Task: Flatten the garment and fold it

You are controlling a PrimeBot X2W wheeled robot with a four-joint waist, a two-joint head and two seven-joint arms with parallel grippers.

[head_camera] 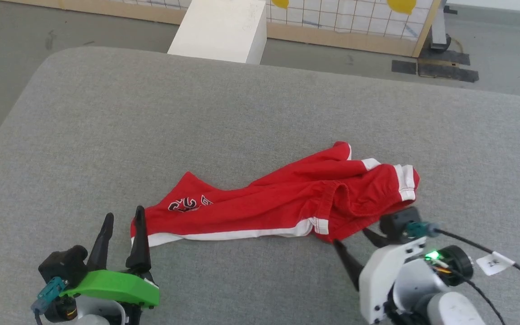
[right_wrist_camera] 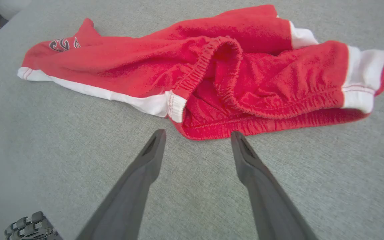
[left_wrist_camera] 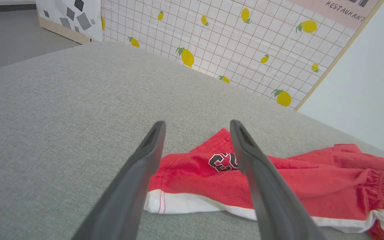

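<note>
On the grey padded surface (head_camera: 242, 113), you find the garment (head_camera: 278, 203) lying crumpled lengthwise. Its logo (head_camera: 189, 204) end lies at the left gripper (head_camera: 124, 212), its waistband (head_camera: 332, 198) just beyond the right gripper (head_camera: 349, 236). Both claws stand open, holding nothing.

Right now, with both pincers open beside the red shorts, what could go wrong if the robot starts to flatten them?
The waistband lies bunched and doubled before the open right pincer; closing there may catch several layers, so the shorts stay twisted.
The open left pincer stands at the white hem corner; it might push the cloth into wrinkles rather than grip it.
</note>
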